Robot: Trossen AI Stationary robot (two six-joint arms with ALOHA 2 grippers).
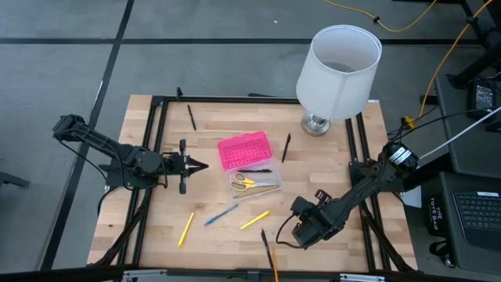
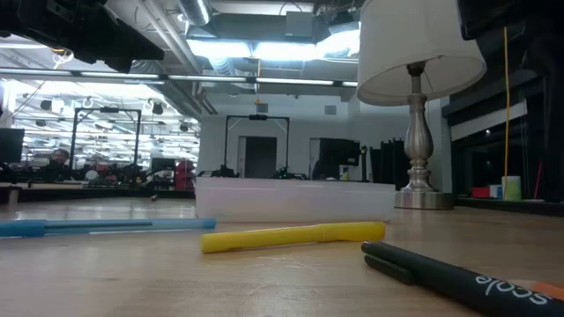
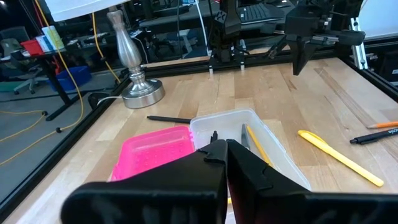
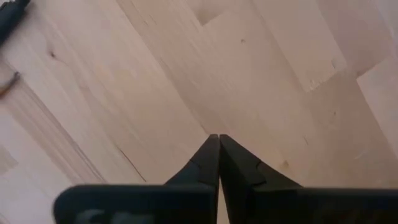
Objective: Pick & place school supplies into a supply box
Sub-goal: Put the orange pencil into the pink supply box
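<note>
The supply box lies open mid-table, its pink lid (image 1: 245, 150) flat beside the clear base (image 1: 254, 182). Yellow-handled scissors (image 1: 243, 182) and pens lie inside the base. On the wood lie a yellow pen (image 1: 185, 229), a blue pen (image 1: 221, 215), a second yellow pen (image 1: 254, 220), a black pen and an orange pencil (image 1: 270, 251). My left gripper (image 1: 202, 164) is shut and level, left of the box, with nothing in it (image 3: 225, 146). My right gripper (image 1: 301, 233) points down over bare wood near the front right, shut on nothing (image 4: 219, 138).
A white-shaded lamp (image 1: 337, 74) stands at the far right corner. Two black pens (image 1: 191, 117) (image 1: 286, 147) lie beyond and beside the box. Black frame bars (image 1: 153, 157) run along the table's sides. Loose pens lie between the box and the near edge.
</note>
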